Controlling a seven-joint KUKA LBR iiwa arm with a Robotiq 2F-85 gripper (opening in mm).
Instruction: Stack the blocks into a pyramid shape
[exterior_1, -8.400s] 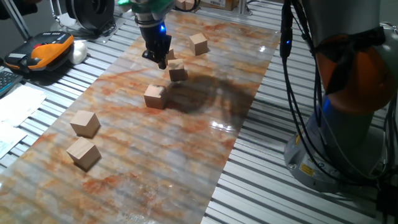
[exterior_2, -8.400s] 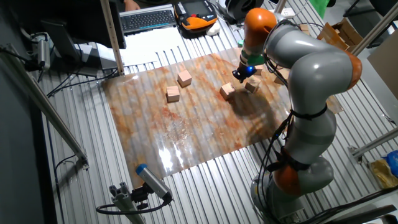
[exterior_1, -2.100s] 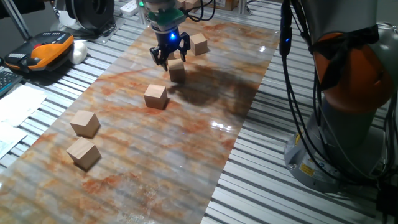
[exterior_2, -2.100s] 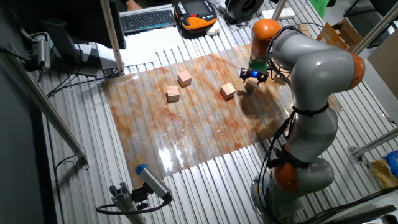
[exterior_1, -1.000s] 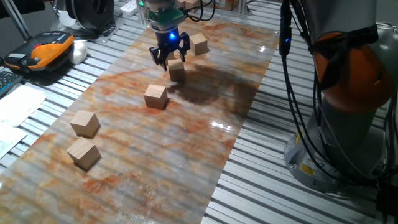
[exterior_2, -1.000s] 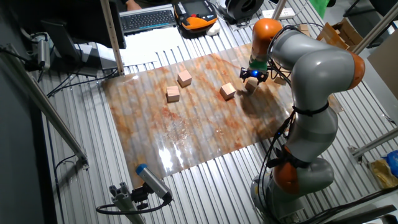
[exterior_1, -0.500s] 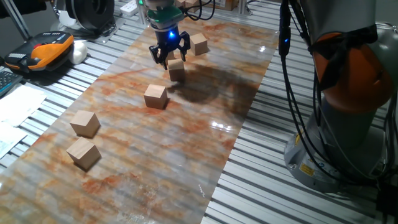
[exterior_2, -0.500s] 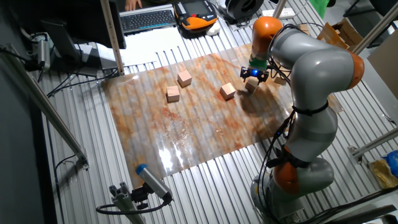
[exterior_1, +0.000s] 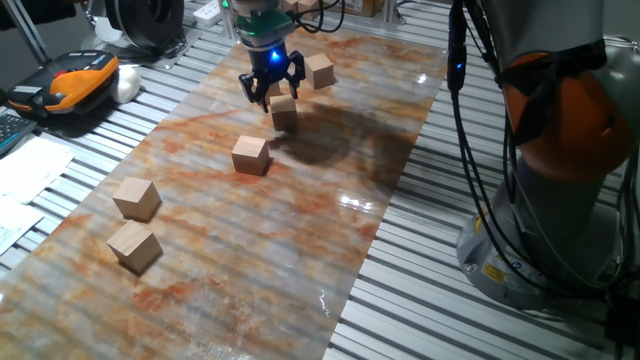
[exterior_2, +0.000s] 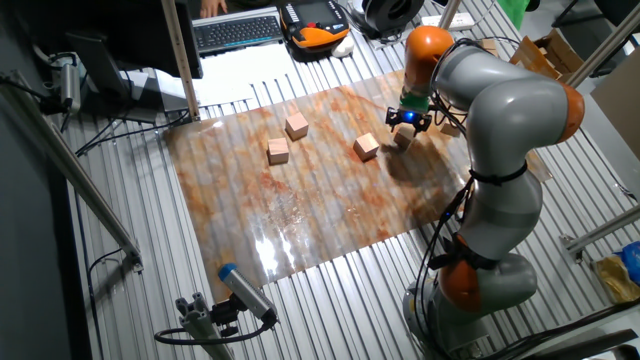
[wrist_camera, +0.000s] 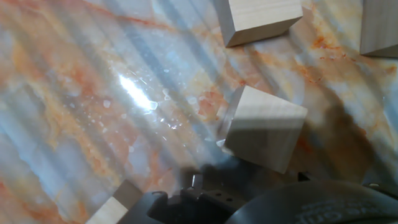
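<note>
Six tan wooden blocks show on the mat in one fixed view, all lying apart with none stacked: one at the back (exterior_1: 319, 70), one partly hidden behind the gripper, one under the hand (exterior_1: 284, 110), one in the middle (exterior_1: 250, 155) and two at the near left (exterior_1: 136, 198) (exterior_1: 134, 246). My gripper (exterior_1: 271, 86) stands open just behind and above the block under the hand, holding nothing. In the other fixed view the gripper (exterior_2: 405, 121) hangs over a block (exterior_2: 403, 138). The hand view shows a tilted block (wrist_camera: 264, 127) close below and another (wrist_camera: 255, 18) beyond it; my dark fingers show at the bottom there.
The blocks lie on a marble-patterned mat (exterior_1: 300, 230) over a slatted metal table. An orange and black device (exterior_1: 75, 80) sits at the left edge. A keyboard (exterior_2: 235, 30) is at the back, and the robot's base (exterior_1: 540, 200) rises to the right.
Since the oldest frames the gripper has shifted toward the back blocks and its fingers have spread open. Over the last second it has hardly moved. The blocks stay where they were.
</note>
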